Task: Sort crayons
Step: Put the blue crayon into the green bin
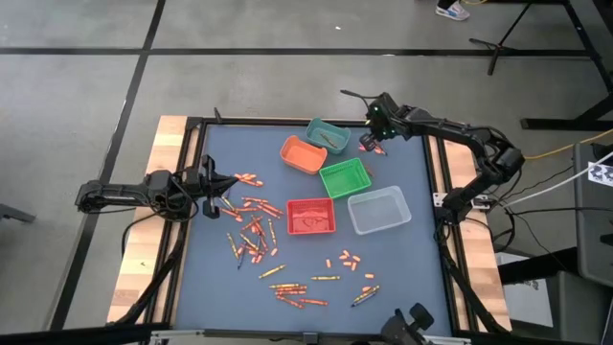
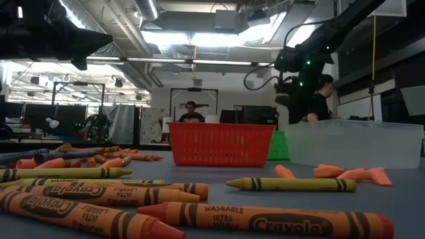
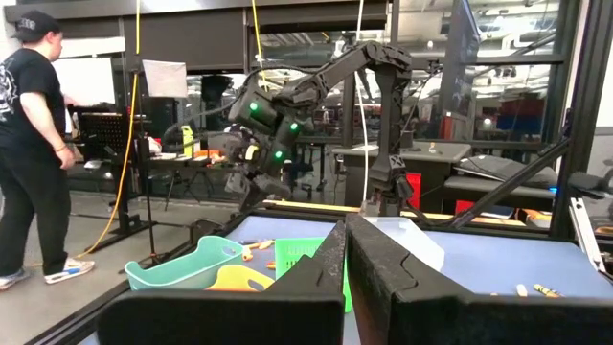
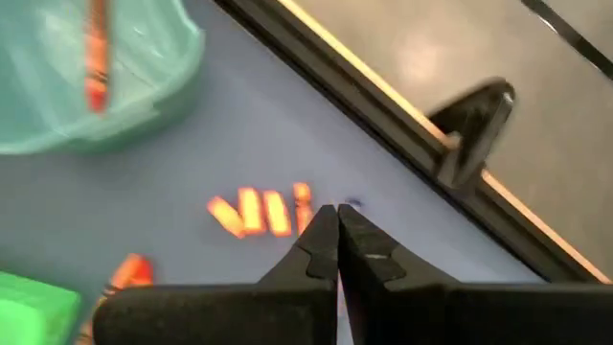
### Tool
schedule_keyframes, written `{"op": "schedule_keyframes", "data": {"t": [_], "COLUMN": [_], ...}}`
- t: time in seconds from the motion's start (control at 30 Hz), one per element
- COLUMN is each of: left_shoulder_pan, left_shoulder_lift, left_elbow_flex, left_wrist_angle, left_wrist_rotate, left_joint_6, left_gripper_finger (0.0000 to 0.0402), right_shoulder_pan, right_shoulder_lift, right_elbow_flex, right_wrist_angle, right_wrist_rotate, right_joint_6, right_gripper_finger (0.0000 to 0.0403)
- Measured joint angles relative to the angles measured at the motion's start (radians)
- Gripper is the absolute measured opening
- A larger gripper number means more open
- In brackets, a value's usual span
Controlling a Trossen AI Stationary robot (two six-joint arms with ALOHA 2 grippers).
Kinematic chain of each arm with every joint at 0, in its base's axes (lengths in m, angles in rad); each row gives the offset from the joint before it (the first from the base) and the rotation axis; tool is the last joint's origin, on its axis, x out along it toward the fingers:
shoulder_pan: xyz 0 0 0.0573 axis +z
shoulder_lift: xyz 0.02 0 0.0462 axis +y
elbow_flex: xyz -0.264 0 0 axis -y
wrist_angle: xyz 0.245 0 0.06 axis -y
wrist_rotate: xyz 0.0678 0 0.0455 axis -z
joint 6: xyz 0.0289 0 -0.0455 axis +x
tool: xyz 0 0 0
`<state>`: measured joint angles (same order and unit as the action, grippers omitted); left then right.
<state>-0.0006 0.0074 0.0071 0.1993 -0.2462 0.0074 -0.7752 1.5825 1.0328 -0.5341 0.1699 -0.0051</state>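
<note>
Many crayons, mostly orange-red, lie loose on the blue mat, with a large scatter at the left middle (image 1: 254, 230) and more near the front (image 1: 299, 290). In the low view they lie close by (image 2: 99, 196). A small group of orange crayons (image 1: 376, 149) lies at the far right and also shows in the right wrist view (image 4: 254, 213). My right gripper (image 1: 368, 141) is shut and hovers just above this group (image 4: 337, 218). My left gripper (image 1: 226, 198) is shut and hovers high and level at the left edge of the scatter (image 3: 345, 251). Nothing shows between its fingers.
Five small bins stand at the mat's middle and far side: teal (image 1: 328, 135) with a crayon in it, orange (image 1: 303, 153), green (image 1: 345, 177), red (image 1: 310, 216) and clear (image 1: 378, 209). A black frame rail (image 4: 383, 105) runs close beyond the right gripper. A person (image 3: 34, 144) stands beyond the table.
</note>
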Motion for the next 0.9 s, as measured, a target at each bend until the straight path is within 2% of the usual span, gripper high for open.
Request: {"op": "schedule_keyframes", "data": {"t": [0.27,0.63,0.77,0.9], "left_shoulder_pan": [0.0,0.0,0.0,0.0], "left_shoulder_lift": [0.0,0.0,0.0,0.0], "left_elbow_flex": [0.0,0.0,0.0,0.0], "left_wrist_angle": [0.0,0.0,0.0,0.0], "left_wrist_rotate": [0.0,0.0,0.0,0.0], "left_joint_6": [0.0,0.0,0.0,0.0], "left_gripper_finger": [0.0,0.0,0.0,0.0], "right_shoulder_pan": [-0.006,-0.059,-0.09,-0.111], "right_shoulder_lift": [0.095,0.181,0.183,0.183], "right_elbow_flex": [0.0,0.0,0.0,0.0], "right_wrist_angle": [-0.018,-0.013,-0.013,-0.013], "right_wrist_rotate": [0.018,0.022,0.016,-0.053], "right_joint_6": [0.0,0.0,0.0,0.0], "right_gripper_finger": [0.0006,0.0108,0.0121,0.012]}}
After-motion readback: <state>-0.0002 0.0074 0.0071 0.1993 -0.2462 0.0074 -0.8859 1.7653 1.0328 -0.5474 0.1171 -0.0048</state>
